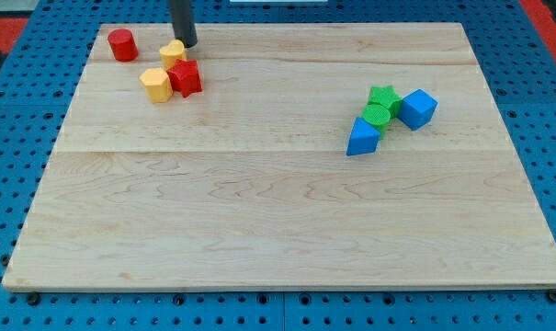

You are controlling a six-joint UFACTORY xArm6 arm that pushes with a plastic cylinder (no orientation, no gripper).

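Note:
My tip point(187, 43) comes down at the view's top left, touching or just above the upper right of a small yellow block point(173, 53). Right below that block sit a red star-shaped block point(186, 79) and a yellow hexagonal block point(155, 84), side by side and touching. A red cylinder point(122, 45) stands apart, to the left of the tip. Far to the right lies a second cluster: a green star-shaped block point(384, 97), a green cylinder point(376, 114), a blue cube point(417, 108) and a blue wedge-like block point(362, 137).
The blocks rest on a pale wooden board point(278, 211), which lies on a blue perforated table point(20, 110). The board's top edge runs just behind the tip.

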